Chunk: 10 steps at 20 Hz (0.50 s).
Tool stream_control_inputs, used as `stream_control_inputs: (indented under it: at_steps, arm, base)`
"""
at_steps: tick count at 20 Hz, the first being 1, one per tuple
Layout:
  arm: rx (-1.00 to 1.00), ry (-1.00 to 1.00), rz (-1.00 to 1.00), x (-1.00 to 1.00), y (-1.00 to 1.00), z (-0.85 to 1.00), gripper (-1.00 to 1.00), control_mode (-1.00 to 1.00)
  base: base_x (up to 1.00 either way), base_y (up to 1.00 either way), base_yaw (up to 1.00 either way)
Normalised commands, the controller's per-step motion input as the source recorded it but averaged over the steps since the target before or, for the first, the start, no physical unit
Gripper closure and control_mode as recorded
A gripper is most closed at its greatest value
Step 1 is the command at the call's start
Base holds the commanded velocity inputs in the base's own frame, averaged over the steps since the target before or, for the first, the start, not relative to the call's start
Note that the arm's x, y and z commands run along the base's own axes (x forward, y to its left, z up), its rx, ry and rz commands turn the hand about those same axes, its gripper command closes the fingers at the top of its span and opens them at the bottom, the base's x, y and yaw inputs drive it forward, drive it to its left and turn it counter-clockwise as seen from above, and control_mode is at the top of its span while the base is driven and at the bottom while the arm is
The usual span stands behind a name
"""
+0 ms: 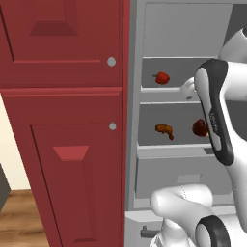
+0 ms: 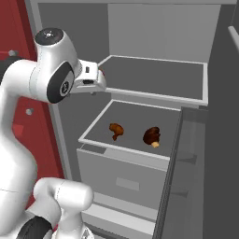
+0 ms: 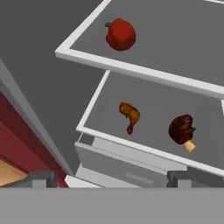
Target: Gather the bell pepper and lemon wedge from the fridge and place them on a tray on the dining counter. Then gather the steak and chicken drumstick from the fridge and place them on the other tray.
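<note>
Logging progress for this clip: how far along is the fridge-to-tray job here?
Early. The fridge door stands open. The bell pepper still sits on the upper shelf, with the chicken drumstick and steak on the shelf below. The gripper is open and empty, facing the shelves. All three pickups look undone.

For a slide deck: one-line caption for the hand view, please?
Open gripper looks into the fridge: bell pepper on upper shelf, chicken drumstick and steak below.

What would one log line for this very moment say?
fridge open | bell pepper upper shelf | chicken drumstick, steak lower shelf | fingers open, empty
</note>
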Motion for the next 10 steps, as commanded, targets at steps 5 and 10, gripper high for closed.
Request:
stream_control_inputs:
  at_steps: [5,10]
  arm:
    - [0.04,0.00,0.00,0.37,0.00,0.00,-1.00,-1.00]
    - [0.05,0.00,0.00,0.39,0.00,0.00,-1.00,-1.00]
  base:
    - [0.00,0.00,0.00]
    - [0.00,0.00,0.00]
